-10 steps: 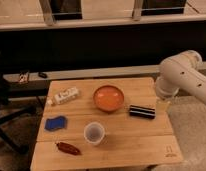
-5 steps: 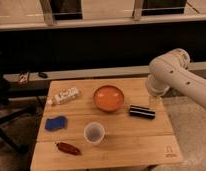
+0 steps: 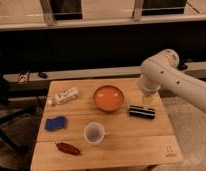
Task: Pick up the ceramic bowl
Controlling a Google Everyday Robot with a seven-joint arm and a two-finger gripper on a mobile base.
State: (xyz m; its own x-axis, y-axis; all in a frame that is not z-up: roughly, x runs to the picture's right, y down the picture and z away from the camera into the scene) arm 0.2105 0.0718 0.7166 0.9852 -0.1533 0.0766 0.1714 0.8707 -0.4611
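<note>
The ceramic bowl (image 3: 107, 97) is round, shallow and glossy orange, and rests on the wooden table (image 3: 121, 145) a little behind its middle. My white arm reaches in from the right. Its gripper (image 3: 147, 100) hangs to the right of the bowl, well above a black rectangular object (image 3: 142, 111), and stands open with nothing in it. A gap remains between the gripper and the bowl's rim.
A white cup (image 3: 94, 133) stands in front of the bowl. A blue sponge (image 3: 56, 123) and a red packet (image 3: 68, 148) lie at the left front, a white bottle (image 3: 65, 96) at the left back. A dark ledge runs behind the table.
The arm has swung left, bringing the gripper from near the table's right edge to just right of the bowl. The objects on the table have not moved.
</note>
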